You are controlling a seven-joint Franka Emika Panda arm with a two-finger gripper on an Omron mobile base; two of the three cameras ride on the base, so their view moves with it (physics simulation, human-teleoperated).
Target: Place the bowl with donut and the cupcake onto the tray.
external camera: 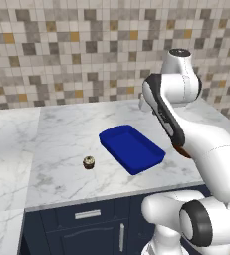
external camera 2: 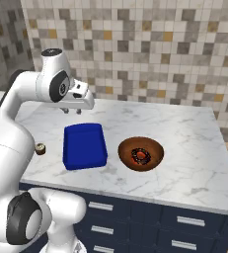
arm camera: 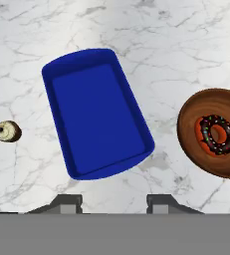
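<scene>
A: How many things are sitting on the table [external camera 2: 194, 148]?
B: Three: one blue tray [arm camera: 96, 112] lying at centre frame, one cupcake [arm camera: 8, 131] sitting at far left, one bowl with a donut [arm camera: 213, 133] resting at the right edge.
A: And the gripper [external camera 2: 72, 110]?
B: It is hanging above the tray's near end, jaws spread apart, pinching nothing.
</scene>
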